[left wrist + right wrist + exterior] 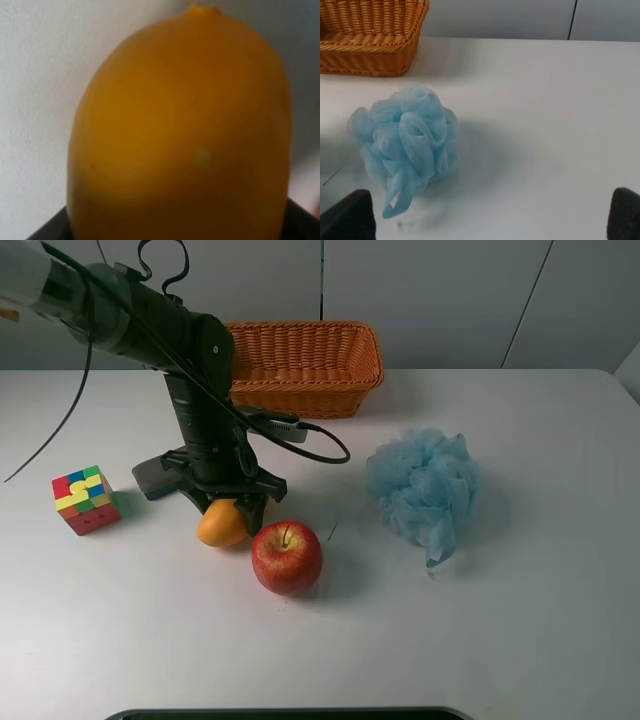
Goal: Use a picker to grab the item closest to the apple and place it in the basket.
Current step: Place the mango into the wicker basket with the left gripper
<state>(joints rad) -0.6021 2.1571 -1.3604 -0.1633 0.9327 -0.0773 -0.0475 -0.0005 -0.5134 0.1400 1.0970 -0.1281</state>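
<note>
We observe the left gripper point(228, 508) lowered over the orange fruit point(220, 527), with one dark finger on each side of it. The fruit rests on the white table point(520, 620), just beside the red apple point(287, 557) and almost touching it. In the left wrist view the fruit fills nearly the whole picture, stem nub pointing away from the camera, and dark finger parts show only at the two lower corners. We cannot tell from these views whether the fingers press on the fruit or merely straddle it.

The left arm rises from the gripper toward the back left of the table. A black cable point(322, 443) loops from it toward the right.

The right gripper point(487, 216) appears in its wrist view only. Its two dark fingertips sit far apart at the picture's edges, so the jaws are spread wide and hold nothing.

Further out, a colour cube point(84, 499) sits to the left of the fruit, well apart from it. A blue mesh bath pouf point(425, 487) lies to the right of the apple, with a clear gap between them. The orange wicker basket point(300, 392) stands at the back of the table, behind the left arm, with nothing visible inside it.
</note>
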